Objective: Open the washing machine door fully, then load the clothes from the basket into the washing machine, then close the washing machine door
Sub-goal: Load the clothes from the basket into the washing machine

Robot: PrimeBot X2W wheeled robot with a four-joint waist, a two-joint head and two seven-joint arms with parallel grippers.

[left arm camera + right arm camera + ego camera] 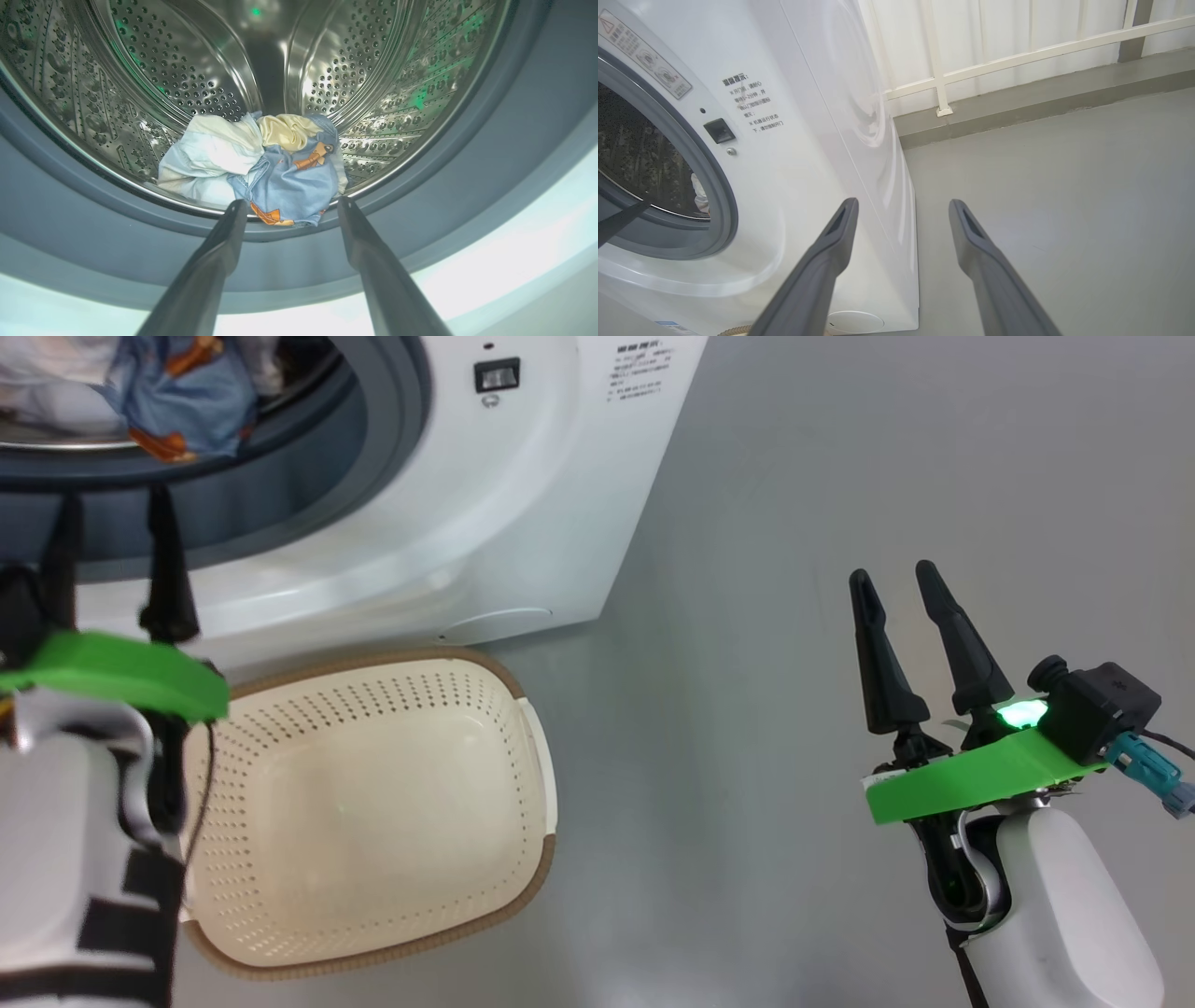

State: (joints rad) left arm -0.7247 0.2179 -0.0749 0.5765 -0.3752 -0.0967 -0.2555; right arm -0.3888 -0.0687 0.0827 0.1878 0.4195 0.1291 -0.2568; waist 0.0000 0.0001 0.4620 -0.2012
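Note:
The white washing machine (523, 495) stands with its round mouth uncovered; its door is out of view. The clothes (261, 172), light blue and pale fabric with orange prints, lie bunched at the front bottom of the steel drum (196, 70), and show at the head view's top left too (177, 392). The cream basket (373, 803) sits on the floor before the machine with nothing in it. My left gripper (112, 509) is open, fingers apart just outside the grey gasket (420, 200), holding nothing. My right gripper (896, 574) is open over bare floor, right of the machine.
Grey floor (840, 476) stretches to the right of the washer. A white railing and curtained wall (1017, 51) run behind the machine. A door latch socket (497, 375) sits on the machine's front right of the opening.

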